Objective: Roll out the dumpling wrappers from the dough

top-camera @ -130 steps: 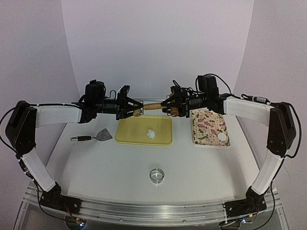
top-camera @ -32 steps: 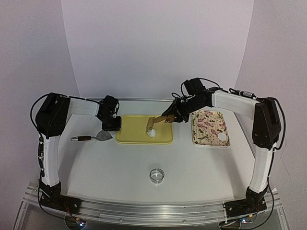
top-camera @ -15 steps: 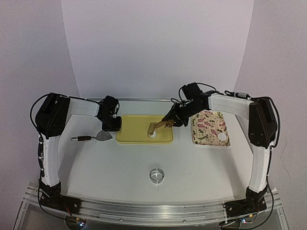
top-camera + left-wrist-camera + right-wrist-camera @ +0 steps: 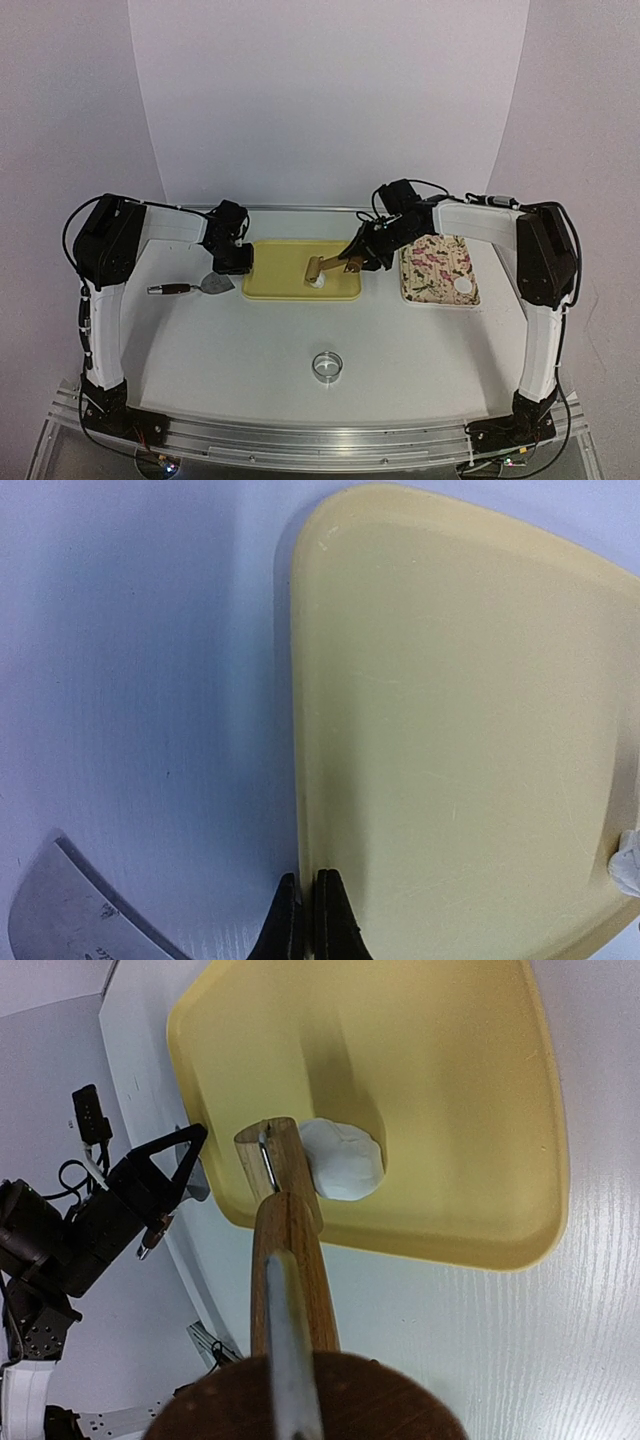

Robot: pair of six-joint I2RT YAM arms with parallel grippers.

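The rolling pin (image 4: 333, 263), held by the right gripper (image 4: 361, 258), has been lowered to the dough (image 4: 343, 1158); the left gripper (image 4: 305, 882) is closed. The dough may be skidded aside by the tilted pin.

Top: you look down from high behind over the white tabletop (image 4: 250, 340) | left wrist: close, straight down on pale yellow rectangular plastic tray (image 4: 450, 730) | right wrist: close, along brown wooden rolling pin (image 4: 300, 1220) onto same tray
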